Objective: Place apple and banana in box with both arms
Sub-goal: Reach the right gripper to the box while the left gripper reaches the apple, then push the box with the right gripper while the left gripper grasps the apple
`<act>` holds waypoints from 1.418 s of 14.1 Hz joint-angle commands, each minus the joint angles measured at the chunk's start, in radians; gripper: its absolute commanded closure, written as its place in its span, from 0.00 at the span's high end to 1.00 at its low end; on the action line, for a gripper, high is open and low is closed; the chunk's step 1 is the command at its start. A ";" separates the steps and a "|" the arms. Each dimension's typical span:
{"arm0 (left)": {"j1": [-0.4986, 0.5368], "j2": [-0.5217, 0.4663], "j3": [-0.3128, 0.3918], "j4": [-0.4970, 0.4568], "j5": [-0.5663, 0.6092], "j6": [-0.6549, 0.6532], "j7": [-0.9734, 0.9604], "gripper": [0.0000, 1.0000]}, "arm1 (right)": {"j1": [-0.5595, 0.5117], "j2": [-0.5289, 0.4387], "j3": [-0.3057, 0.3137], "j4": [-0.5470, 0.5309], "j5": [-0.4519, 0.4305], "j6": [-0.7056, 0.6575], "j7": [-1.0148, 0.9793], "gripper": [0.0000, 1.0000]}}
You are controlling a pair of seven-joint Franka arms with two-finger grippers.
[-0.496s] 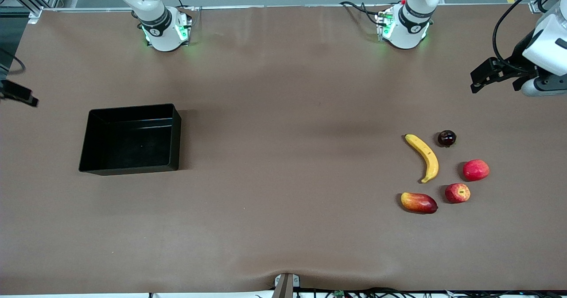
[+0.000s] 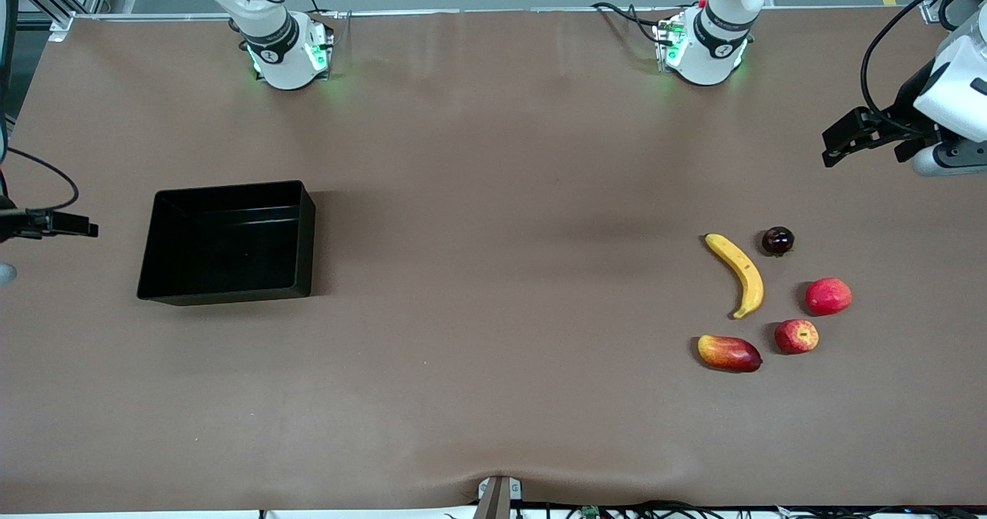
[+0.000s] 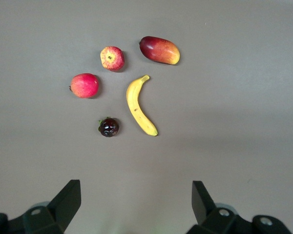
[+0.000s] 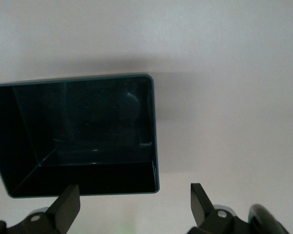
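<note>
Over bare table at the left arm's end, the left gripper (image 2: 837, 145) hangs with jaws spread wide, holding nothing. Nearer the camera lie the banana (image 2: 739, 274) and the apple (image 2: 796, 336) — apart, among a red oval fruit (image 2: 829, 296), a mango-like fruit (image 2: 729, 352) and a dark round fruit (image 2: 777, 240). The right gripper (image 2: 73, 228) — likewise released, empty — hovers just beside the box (image 2: 304, 234), which sits toward the right arm's end.

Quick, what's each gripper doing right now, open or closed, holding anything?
Left gripper: open, empty, above the table near the fruits.
Right gripper: open, empty, beside the box.
</note>
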 commanded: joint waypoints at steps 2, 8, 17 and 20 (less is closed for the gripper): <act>0.041 0.042 -0.003 0.008 -0.005 0.001 0.025 1.00 | -0.051 0.070 0.012 -0.026 0.024 0.070 -0.036 1.00; 0.073 0.206 -0.003 -0.006 -0.005 0.110 0.025 1.00 | -0.069 0.071 0.013 -0.262 0.061 0.294 -0.137 1.00; 0.075 0.407 -0.003 -0.070 -0.005 0.371 -0.002 1.00 | -0.132 0.070 0.013 -0.436 0.180 0.480 -0.404 0.00; 0.086 0.454 -0.003 -0.110 -0.005 0.495 -0.002 1.00 | -0.128 0.062 0.016 -0.403 0.228 0.391 -0.423 0.00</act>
